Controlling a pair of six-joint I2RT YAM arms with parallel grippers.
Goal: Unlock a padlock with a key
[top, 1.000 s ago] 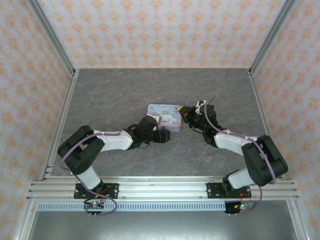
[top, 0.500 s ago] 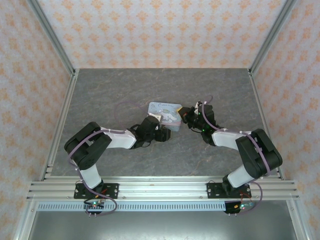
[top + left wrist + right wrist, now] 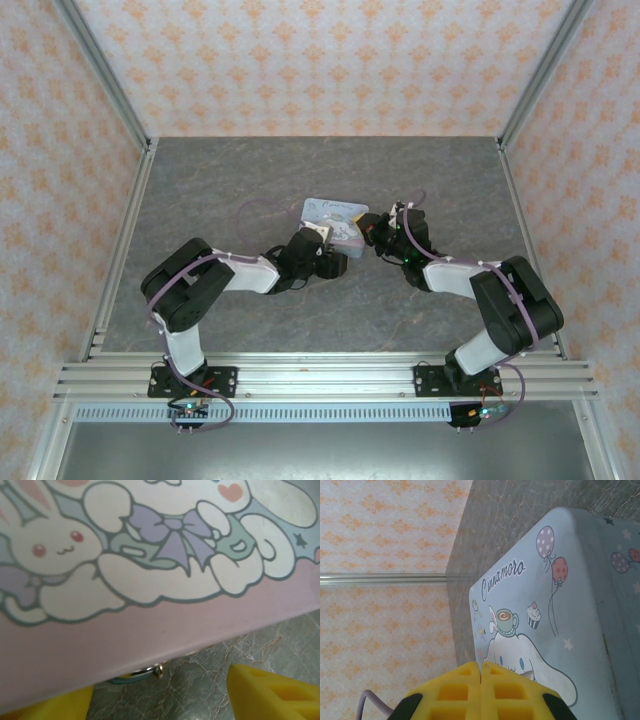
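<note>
3 orange-print walls [image 3: 320, 60] | grey marble tbl [image 3: 250, 170] | L fingers [image 3: 270, 690] apart | R fingers [image 3: 505, 690] pressed together

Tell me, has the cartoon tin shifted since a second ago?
Yes. The tin has shifted slightly toward the back wall.

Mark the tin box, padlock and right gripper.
tin box [image 3: 580, 605], right wrist view, its pale blue face.
padlock [image 3: 125, 679], left wrist view, teal sliver under tin's edge.
right gripper [image 3: 480, 666], right wrist view, seam between shut fingertips.
</note>
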